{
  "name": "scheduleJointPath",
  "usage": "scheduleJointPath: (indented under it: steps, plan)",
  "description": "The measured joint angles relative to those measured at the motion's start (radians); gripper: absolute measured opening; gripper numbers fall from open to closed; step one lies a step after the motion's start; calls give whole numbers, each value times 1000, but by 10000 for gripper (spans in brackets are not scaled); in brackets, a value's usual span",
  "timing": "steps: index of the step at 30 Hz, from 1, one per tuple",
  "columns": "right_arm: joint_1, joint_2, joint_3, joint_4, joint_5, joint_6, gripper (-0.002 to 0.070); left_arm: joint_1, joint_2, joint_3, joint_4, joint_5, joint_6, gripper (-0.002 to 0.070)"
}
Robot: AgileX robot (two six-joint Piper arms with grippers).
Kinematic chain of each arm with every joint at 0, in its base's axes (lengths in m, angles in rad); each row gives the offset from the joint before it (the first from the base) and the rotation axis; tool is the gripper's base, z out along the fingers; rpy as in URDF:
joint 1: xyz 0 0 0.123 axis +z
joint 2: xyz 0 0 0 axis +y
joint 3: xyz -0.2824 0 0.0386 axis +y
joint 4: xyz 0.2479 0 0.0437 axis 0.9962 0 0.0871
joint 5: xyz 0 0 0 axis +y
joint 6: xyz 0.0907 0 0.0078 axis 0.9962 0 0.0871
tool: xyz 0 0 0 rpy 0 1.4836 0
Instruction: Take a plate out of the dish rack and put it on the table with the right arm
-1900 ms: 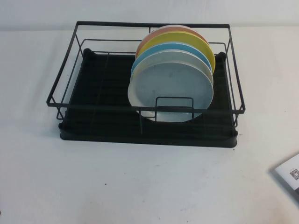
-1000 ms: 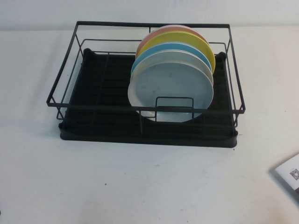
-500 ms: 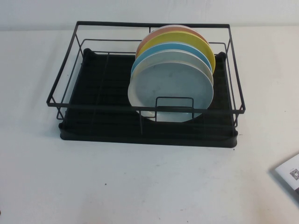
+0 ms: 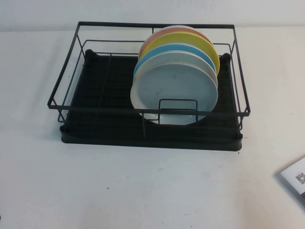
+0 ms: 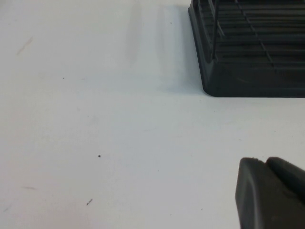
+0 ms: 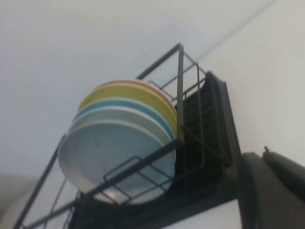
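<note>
Black wire forms the dish rack (image 4: pixel 148 86), which sits on its ribbed tray toward the far edge of the white bench (image 4: pixel 143 191), long axis running left to right. In its right half a row of plates stands on edge, leaning back a little, faces toward the near edge. The pale grey-blue plate (image 4: pixel 174 92) is at the front, touching a small wire loop on the front rail. Behind it come a white-cream plate (image 4: pixel 164 56), a sky-blue plate (image 4: pixel 157 51), a yellow plate (image 4: pixel 214 59) and an orange plate (image 4: pixel 164 33).

Near the bench's near right corner lies a white card (image 4: pixel 295 177) with a printed code.

Only a dark edge of the left gripper (image 5: pixel 269 193) shows, raised over the bench off the rack's left near corner; its jaws cannot be told. Likewise the right gripper (image 6: pixel 271 191), raised and just in front of the rack's right end.
</note>
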Motion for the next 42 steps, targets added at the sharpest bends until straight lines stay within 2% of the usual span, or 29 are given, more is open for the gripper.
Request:
scheduleJointPath:
  steps: [6, 12, 17, 25, 31, 36, 42]
  plan:
    - [0, 316, -199, -177, 193, -5, -18, 0, 0, 0, 0, 0, 0, -4]
    - [0, 609, -383, -244, 270, -147, -17, 0, 0, 0, 0, 0, 0, -4]
    - [0, 861, -584, -211, 314, -360, -17, 0, 0, 0, 0, 0, 0, -4]
    - [41, 1203, -949, -49, 392, -783, -17, 0, 0, 0, 0, 0, 0, -4]
    - [121, 1390, -1184, -35, 556, -951, -15, 0, 0, 0, 0, 0, 0, -4]
    - [177, 1536, -1359, -67, 651, -1007, 40, 0, 0, 0, 0, 0, 0, -4]
    - [227, 1669, -1531, -216, 747, -1026, 182, 0, 0, 0, 0, 0, 0, -4]
